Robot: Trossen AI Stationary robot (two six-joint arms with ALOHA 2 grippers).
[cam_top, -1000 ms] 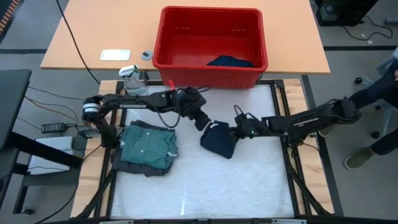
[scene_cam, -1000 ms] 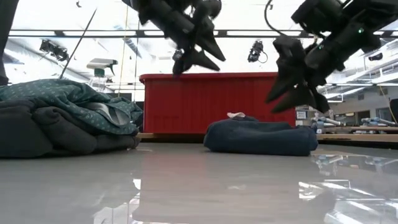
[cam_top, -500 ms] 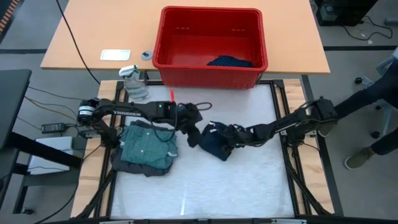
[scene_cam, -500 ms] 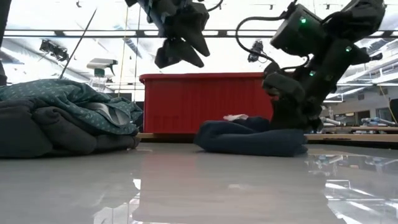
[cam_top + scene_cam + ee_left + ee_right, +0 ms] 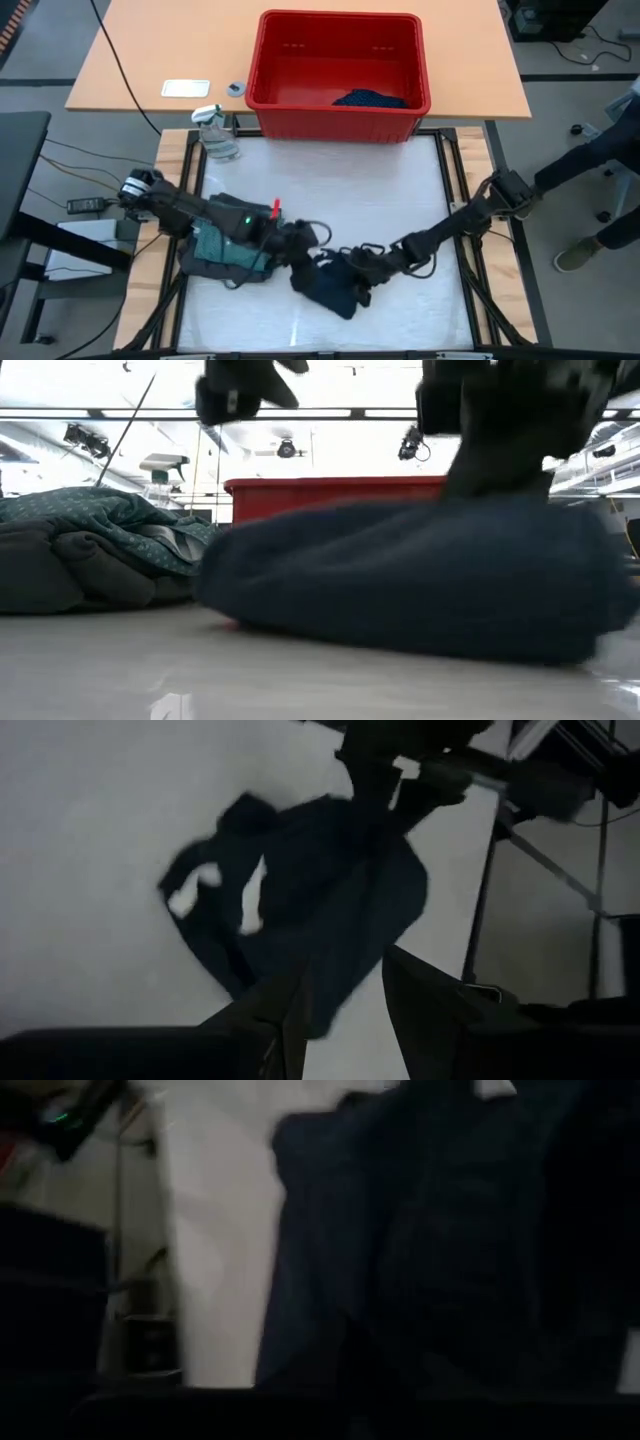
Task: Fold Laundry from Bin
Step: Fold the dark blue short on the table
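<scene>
A folded navy garment lies on the white table top near the middle front; it fills the low view. My right gripper is down on its far right part. My left gripper hovers open just left of it; in its wrist view its fingers have only a gap between them and the garment beyond. A stack with a teal dotted piece on a dark grey one rests at the left. The red bin stands beyond the far edge, with a navy piece on its floor. My right gripper is on the navy garment's far right part, coming slanting down from the table's right. The gripper itself hides the place of contact, so how many layers it has does not show. The garment lies flat on the table under it.
A spray bottle stands at the table's far left corner. A small red thing lies by the left arm. A white card lies on the wooden table left of the bin. A person stands at the right.
Both grippers have swung toward the table's near edge. My right gripper has come down onto the navy garment and drawn it, still folded, along the table toward the near edge. My left gripper has gone with it, staying above and to its left.
</scene>
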